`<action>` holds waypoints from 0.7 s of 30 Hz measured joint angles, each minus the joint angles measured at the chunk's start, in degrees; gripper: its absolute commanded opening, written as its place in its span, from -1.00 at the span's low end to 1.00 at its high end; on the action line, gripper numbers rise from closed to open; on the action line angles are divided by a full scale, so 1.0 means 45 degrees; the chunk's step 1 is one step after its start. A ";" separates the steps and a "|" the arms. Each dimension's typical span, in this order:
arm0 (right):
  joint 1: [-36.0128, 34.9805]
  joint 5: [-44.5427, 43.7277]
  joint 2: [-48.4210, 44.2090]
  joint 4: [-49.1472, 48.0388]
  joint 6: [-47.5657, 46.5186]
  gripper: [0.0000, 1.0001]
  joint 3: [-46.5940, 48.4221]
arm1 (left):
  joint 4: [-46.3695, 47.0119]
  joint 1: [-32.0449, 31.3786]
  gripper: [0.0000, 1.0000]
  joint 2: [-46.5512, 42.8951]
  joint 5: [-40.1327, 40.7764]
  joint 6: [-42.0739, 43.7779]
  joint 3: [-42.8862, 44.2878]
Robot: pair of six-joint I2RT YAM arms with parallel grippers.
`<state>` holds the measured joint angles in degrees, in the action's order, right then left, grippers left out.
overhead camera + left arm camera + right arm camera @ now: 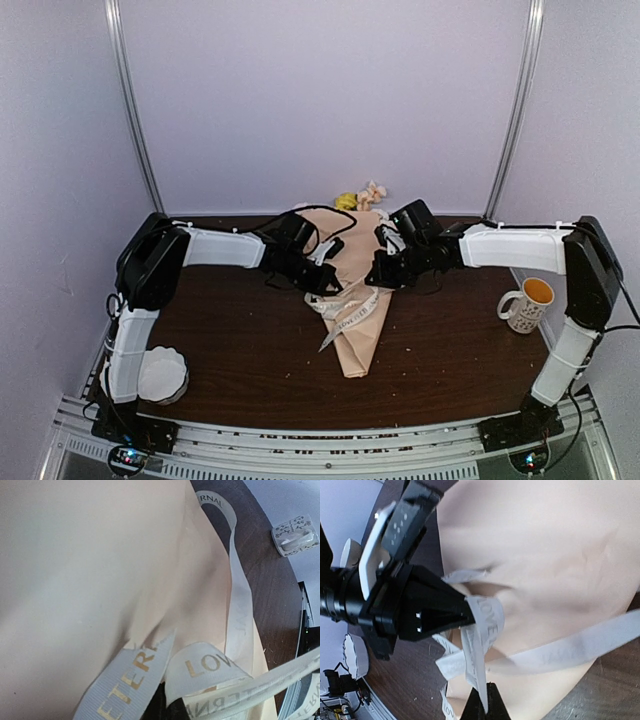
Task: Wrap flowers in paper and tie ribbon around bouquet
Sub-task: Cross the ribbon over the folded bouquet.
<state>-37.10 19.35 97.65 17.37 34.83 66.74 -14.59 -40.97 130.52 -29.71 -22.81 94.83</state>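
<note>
— Where's the bouquet?
— Mid-surface, lying flat. Tail at 6 o'clock, blossoms at 12.
— Jaws?
— I see the left jaws pinching a ribbon loop at the cone's waist; right jaws pinching another strand.

Peach bouquet, cream ribbon w/ prob. gold lettering.

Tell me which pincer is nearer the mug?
Right. The right pincer is on the side of the bouquet facing the mug; the left pincer is beyond the bouquet, farther off.
</note>
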 measured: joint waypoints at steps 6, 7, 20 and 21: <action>0.0539 -0.1039 0.2123 0.1987 -0.1370 -0.95 0.3512 | 0.0578 0.0019 -1.00 -0.0019 0.0379 0.0199 0.0015; 0.0539 -0.1302 0.2365 0.2307 -0.1583 -0.93 0.3934 | 0.0675 0.0039 -1.00 -0.0029 0.0461 0.0233 0.0019; 0.0908 -0.5853 0.5003 0.3808 -0.3419 -0.75 0.6946 | -0.0097 0.0287 -1.00 -0.0024 0.0981 0.0529 -0.0403; 0.0913 -0.5974 0.5032 0.3847 -0.3444 -0.71 0.6946 | -0.0097 0.0287 -1.00 -0.0024 0.0981 0.0544 -0.0427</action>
<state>-32.99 -7.53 120.29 34.68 19.33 98.00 -15.03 -39.68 130.41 -25.30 -20.36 92.90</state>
